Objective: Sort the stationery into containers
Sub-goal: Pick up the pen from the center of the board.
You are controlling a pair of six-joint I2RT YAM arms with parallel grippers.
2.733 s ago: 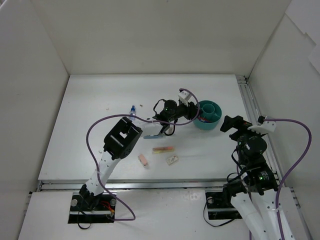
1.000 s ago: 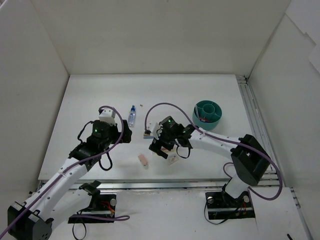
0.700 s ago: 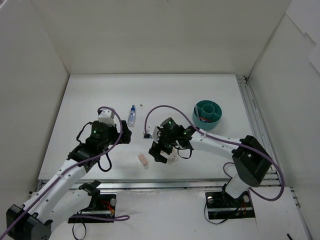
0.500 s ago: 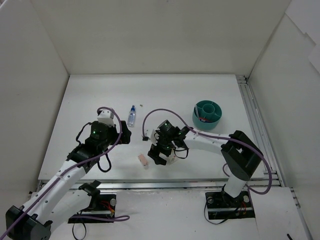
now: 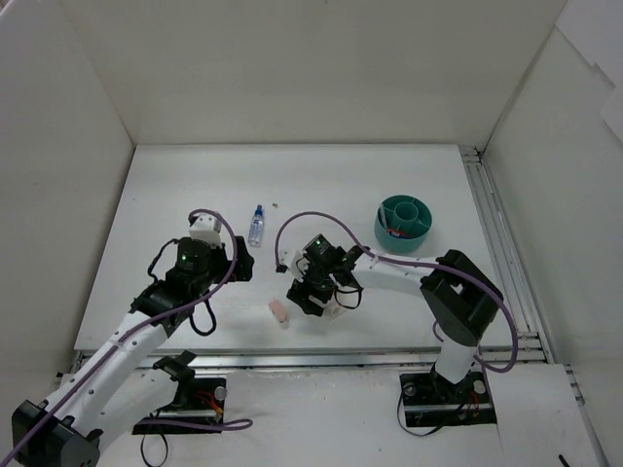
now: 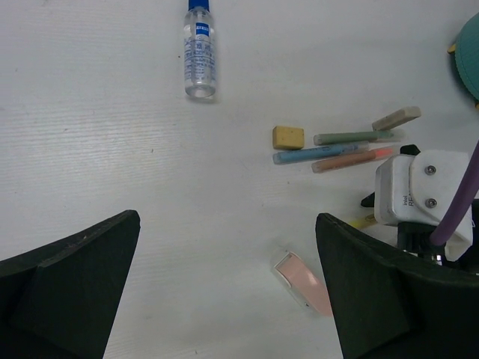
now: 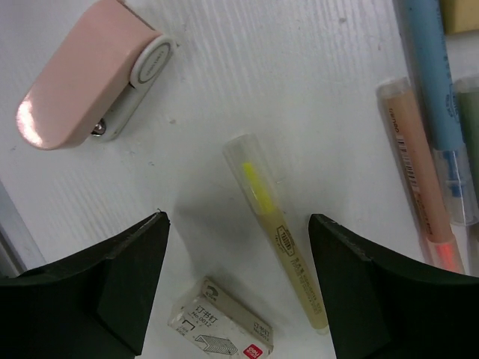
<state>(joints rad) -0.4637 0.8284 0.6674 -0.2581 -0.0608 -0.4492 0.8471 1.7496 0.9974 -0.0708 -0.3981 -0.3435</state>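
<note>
Moved: right gripper crept toward 8 o'clock.
Wrist view only: yellow stick between its wide jaws.
Stick axis: 11 to 5 o'clock, cap at 11.
Left gripper: wide.

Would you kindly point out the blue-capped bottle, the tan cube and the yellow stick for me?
blue-capped bottle (image 6: 200, 60): left wrist view, middle of its clear body.
tan cube (image 6: 288, 137): left wrist view, centre of its top face.
yellow stick (image 7: 278, 233): right wrist view, middle of its barrel.
</note>
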